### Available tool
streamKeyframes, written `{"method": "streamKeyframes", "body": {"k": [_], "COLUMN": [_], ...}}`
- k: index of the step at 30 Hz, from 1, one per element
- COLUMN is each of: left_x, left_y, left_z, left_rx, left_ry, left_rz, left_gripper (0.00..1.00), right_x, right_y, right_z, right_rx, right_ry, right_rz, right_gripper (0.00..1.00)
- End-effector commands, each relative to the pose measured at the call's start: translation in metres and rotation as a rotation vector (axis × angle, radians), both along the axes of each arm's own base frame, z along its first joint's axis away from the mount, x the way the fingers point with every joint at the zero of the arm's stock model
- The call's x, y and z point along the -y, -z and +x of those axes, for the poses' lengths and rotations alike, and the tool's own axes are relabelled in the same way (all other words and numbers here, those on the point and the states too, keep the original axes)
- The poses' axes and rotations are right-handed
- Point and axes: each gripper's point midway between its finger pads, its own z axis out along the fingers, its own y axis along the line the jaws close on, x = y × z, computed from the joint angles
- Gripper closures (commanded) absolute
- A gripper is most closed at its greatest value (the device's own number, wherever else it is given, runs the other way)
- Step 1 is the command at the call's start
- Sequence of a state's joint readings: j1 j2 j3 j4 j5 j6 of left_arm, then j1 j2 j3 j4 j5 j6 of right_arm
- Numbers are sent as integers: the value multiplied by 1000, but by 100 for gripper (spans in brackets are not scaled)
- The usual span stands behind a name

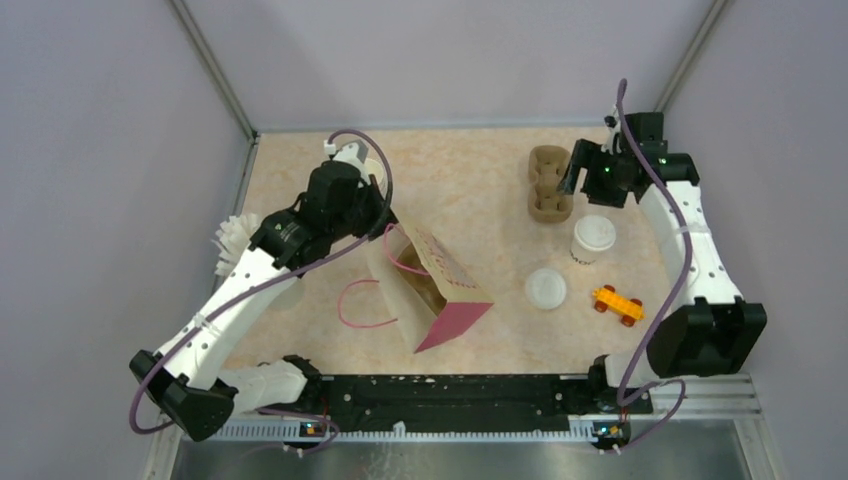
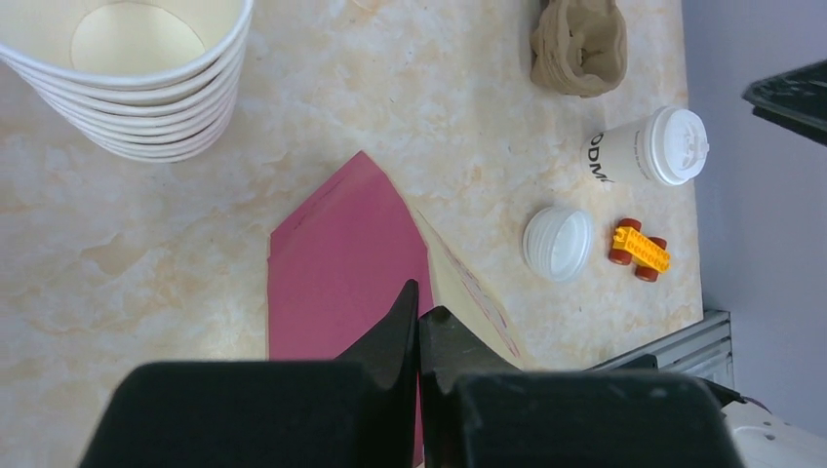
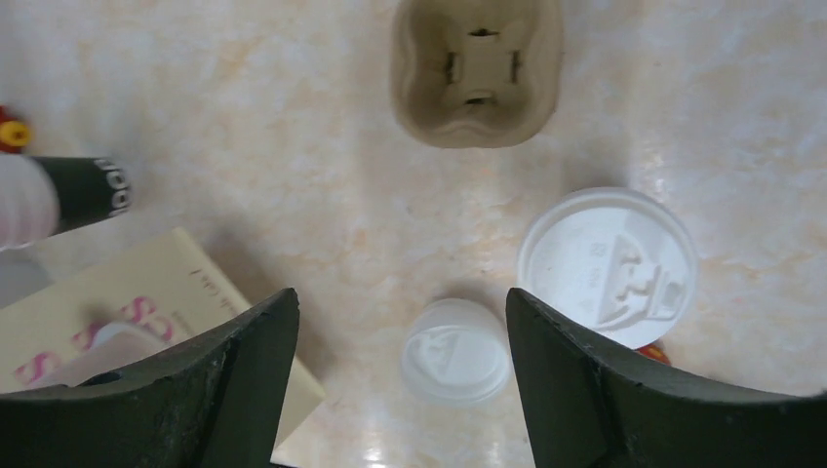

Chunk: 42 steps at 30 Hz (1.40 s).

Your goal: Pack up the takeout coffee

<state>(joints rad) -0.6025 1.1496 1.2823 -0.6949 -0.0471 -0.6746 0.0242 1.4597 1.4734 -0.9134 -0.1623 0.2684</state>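
Hovering above the bench (image 1: 470,190), the right claw (image 3: 400,304) spreads its jaws wide, gripping nothing, near the takeout coffee (image 1: 593,238), which stands upright and lidded between the cardboard carrier (image 1: 550,183) and a yellow toy car (image 1: 617,304). The left claw (image 2: 417,314) is clenched tight at the edge of the pink paper bag (image 1: 430,285); a loose lid (image 1: 545,288) lies near the coffee.
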Motion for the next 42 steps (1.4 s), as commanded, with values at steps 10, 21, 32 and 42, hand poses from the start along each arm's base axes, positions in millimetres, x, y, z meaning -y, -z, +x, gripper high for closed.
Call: {"method": "streamKeyframes", "body": {"k": [10, 21, 32, 42], "left_x": [-6, 6, 16, 21], "left_y": [-60, -55, -26, -25], "left_z": [43, 61, 62, 63], "left_rx": [57, 14, -75, -83], "left_ry": [-127, -41, -42, -27], "left_rz": [81, 214, 210, 194], "left_gripper": [100, 96, 94, 93], "right_x": [-116, -151, -199, -228], "right_y": [-127, -103, -128, -113], "right_z": [-129, -169, -198, -183], "right_rx": [98, -5, 2, 10], "right_ry": [-161, -190, -176, -142], "right_rz": [483, 527, 599, 477], "right_gripper": [31, 34, 34, 38]}}
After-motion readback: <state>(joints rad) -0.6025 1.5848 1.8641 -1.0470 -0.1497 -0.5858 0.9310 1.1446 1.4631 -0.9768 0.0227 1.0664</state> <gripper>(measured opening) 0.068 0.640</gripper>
